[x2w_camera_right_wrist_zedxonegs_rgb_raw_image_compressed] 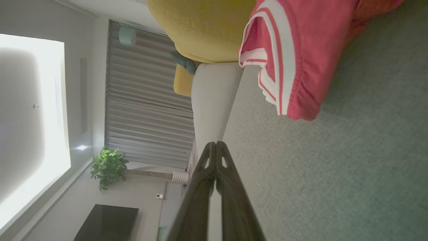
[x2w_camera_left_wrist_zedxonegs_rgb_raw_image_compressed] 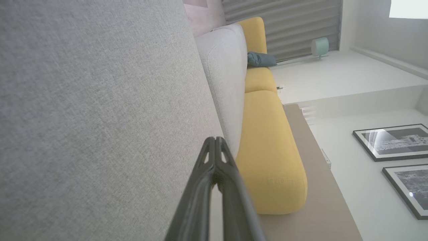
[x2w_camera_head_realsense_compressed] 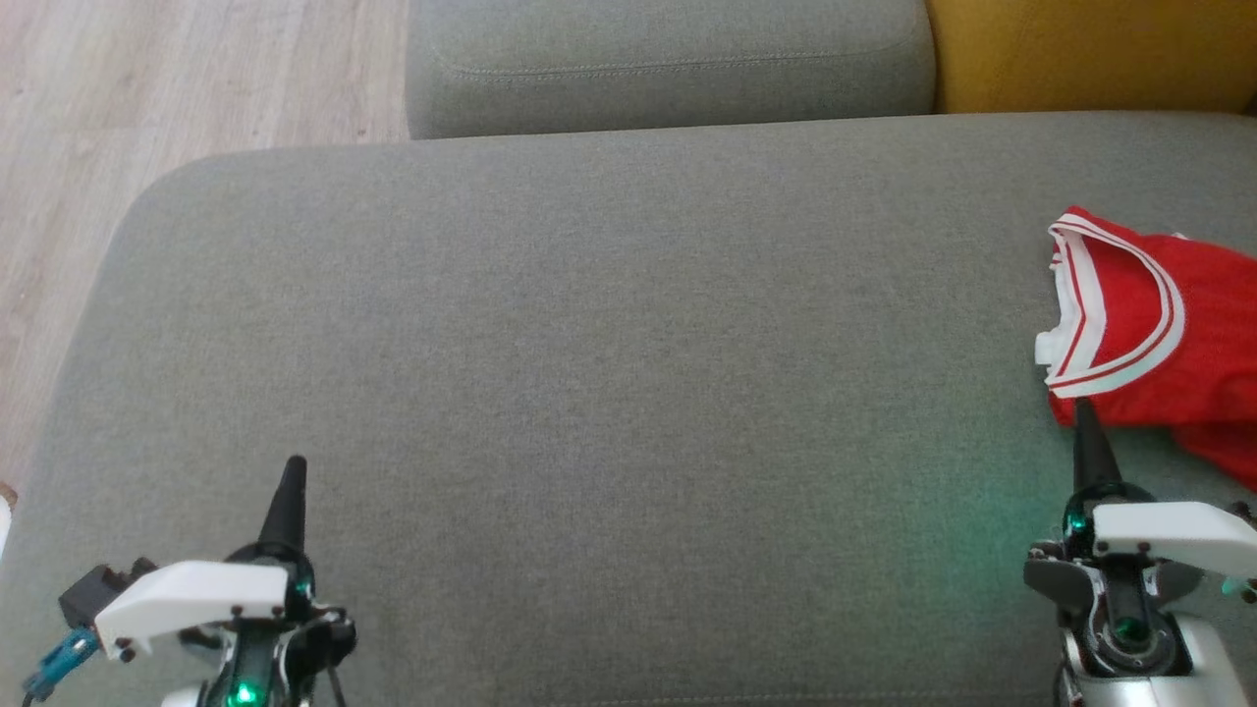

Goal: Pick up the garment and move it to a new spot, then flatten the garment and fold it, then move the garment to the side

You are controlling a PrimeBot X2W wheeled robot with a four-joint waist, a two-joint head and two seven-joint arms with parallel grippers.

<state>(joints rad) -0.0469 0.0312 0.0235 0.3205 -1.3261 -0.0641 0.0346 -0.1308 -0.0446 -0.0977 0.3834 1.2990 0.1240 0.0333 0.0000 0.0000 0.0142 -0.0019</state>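
**A:** Head view first. Where is the thing to be folded?

**B:** The crumpled red, white-trimmed fabric jersey (x2w_camera_head_realsense_compressed: 1159, 334) lies at the far right end of the wide grey woven seat cushion (x2w_camera_head_realsense_compressed: 589, 373) and runs off the picture's right edge.

**A:** And the arms?

**B:** The left gripper (x2w_camera_head_realsense_compressed: 293, 473) is over the seat cushion's near left corner, well apart from the jersey. The right gripper (x2w_camera_head_realsense_compressed: 1084, 417) is over the near right part, and its dark tip points at the jersey's near hem. From here tip and hem seem to meet. Behind the seat cushion are a grey padded back cushion (x2w_camera_head_realsense_compressed: 668, 59) and a mustard-yellow upholstered cushion (x2w_camera_head_realsense_compressed: 1080, 49). A pale wood-plank floor (x2w_camera_head_realsense_compressed: 147, 79) lies off its left end.

**A:** Left wrist view?

**B:** The left gripper (x2w_camera_left_wrist_zedxonegs_rgb_raw_image_compressed: 215, 142) has its two fingers pressed tip to tip with nothing between them. It is close over the seat cushion (x2w_camera_left_wrist_zedxonegs_rgb_raw_image_compressed: 83, 117). Past the seat cushion are the mustard-yellow cushion (x2w_camera_left_wrist_zedxonegs_rgb_raw_image_compressed: 267, 150) and two black-framed pictures (x2w_camera_left_wrist_zedxonegs_rgb_raw_image_compressed: 391, 142) on a white wall.

**A:** Right wrist view?

**B:** It is the same there. The right gripper (x2w_camera_right_wrist_zedxonegs_rgb_raw_image_compressed: 216, 146) is closed tip to tip and holds nothing. The jersey (x2w_camera_right_wrist_zedxonegs_rgb_raw_image_compressed: 301, 50) rests on the seat cushion (x2w_camera_right_wrist_zedxonegs_rgb_raw_image_compressed: 334, 167) ahead of the tip. Bare grey weave shows between them, so they are apart. Beyond the seat cushion is a leafy green potted plant (x2w_camera_right_wrist_zedxonegs_rgb_raw_image_compressed: 107, 167).
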